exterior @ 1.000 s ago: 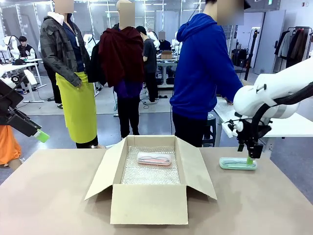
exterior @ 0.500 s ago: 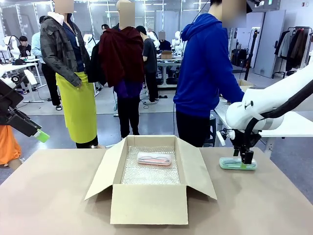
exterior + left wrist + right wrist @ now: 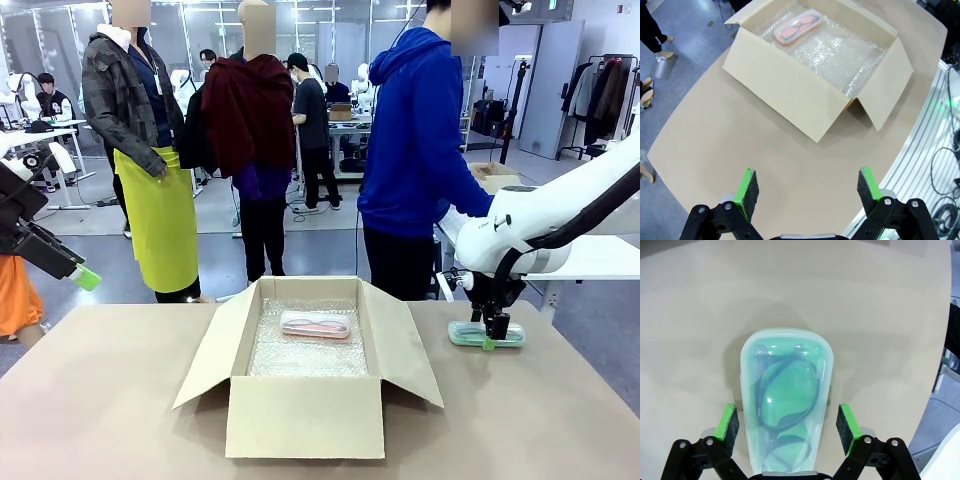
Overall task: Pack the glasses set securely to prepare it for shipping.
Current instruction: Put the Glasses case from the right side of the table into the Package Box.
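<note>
"Mint-green case (image 3: 462, 333) on the right: how much of it is hidden?"

"From the front, the right gripper (image 3: 490, 338) stands over its middle, so just the two ends show on the table (image 3: 100, 400). In the right wrist view its near end runs under the gripper's body at the bottom edge."

"And on the other side?"

"The front view cuts that arm off at the picture's left edge. One green pad of the left gripper (image 3: 86, 277) shows there, and the opening cannot be read from that angle. What lies inside the pink case (image 3: 315, 324) is too small to make out from the front."

"How do the two cases look?"

"Both are oblong with rounded corners. The mint one lies flat on bare table, right of the cardboard box (image 3: 305, 415) and apart from it. Dark spectacle frames show through its translucent lid. The pink one lies inside the box toward the far wall, on the bubble wrap (image 3: 305, 358) lining the floor. The left wrist view shows reddish-dark frames through its lid. The box flaps stand open."

"And the grippers?"

"The right one has its jaws spread a little wider than the mint case, with the green pads (image 3: 727, 422) low beside its two long sides. A thin strip of table shows between each pad and the case, so it grips nothing. The left one is spread wide with nothing between its pads, held up off the table and well apart from the box."
</note>
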You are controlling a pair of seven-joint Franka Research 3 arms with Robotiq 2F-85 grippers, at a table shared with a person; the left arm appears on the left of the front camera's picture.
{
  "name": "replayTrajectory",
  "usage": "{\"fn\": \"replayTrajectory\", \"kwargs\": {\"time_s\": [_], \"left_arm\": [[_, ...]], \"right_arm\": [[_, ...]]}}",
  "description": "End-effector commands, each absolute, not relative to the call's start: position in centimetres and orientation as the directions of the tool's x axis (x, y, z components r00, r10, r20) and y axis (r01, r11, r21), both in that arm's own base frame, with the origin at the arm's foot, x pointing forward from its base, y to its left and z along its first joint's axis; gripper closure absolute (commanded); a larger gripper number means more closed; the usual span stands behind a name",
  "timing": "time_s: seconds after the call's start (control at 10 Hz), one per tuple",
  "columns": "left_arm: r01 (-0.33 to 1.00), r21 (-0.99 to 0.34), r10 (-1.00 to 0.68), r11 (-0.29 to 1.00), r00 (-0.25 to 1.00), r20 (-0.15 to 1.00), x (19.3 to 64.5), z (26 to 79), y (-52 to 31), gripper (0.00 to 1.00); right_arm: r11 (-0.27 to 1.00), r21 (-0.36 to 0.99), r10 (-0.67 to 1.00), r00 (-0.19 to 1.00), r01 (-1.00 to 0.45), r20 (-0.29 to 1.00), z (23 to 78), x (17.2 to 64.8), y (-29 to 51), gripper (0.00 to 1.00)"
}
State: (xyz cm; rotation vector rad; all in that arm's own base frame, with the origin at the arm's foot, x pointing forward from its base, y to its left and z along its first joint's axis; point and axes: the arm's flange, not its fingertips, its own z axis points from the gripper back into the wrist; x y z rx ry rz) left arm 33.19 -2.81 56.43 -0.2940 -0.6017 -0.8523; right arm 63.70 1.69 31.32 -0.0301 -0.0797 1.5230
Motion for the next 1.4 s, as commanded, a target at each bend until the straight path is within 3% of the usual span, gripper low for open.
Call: {"fn": "replayTrajectory", "kwargs": {"time_s": [0.0,0.1,0.2,0.3,0.5,0.9,1.3], "left_arm": [[0.787,-0.013,-0.614,0.617,0.491,0.618,33.2,56.6,-2.5,0.0],[0.787,-0.013,-0.614,0.617,0.491,0.618,33.2,56.6,-2.5,0.0],[0.787,-0.013,-0.614,0.617,0.491,0.618,33.2,56.6,-2.5,0.0],[0.787,-0.013,-0.614,0.617,0.491,0.618,33.2,56.6,-2.5,0.0],[0.787,-0.013,-0.614,0.617,0.491,0.618,33.2,56.6,-2.5,0.0],[0.787,-0.013,-0.614,0.617,0.491,0.618,33.2,56.6,-2.5,0.0],[0.787,-0.013,-0.614,0.617,0.491,0.618,33.2,56.6,-2.5,0.0]], "right_arm": [[0.076,-0.087,0.997,0.076,-0.993,0.01,31.5,63.6,1.9,0.2],[0.082,-0.084,0.997,0.082,-0.993,0.004,31.4,63.5,1.8,0.37],[0.089,-0.085,0.996,0.089,-0.992,0.002,31.4,63.4,1.6,0.4],[0.091,-0.08,0.996,0.091,-0.993,0.004,31.4,63.4,1.6,0.57],[0.096,-0.092,0.995,0.096,-0.991,0.006,33.5,62.8,1.6,0.59],[0.088,0.001,0.996,0.088,-0.996,0.004,44.2,59.3,3.6,0.59],[0.111,-0.024,0.994,0.111,-0.994,0.0,47.1,56.6,9.0,0.59]]}}
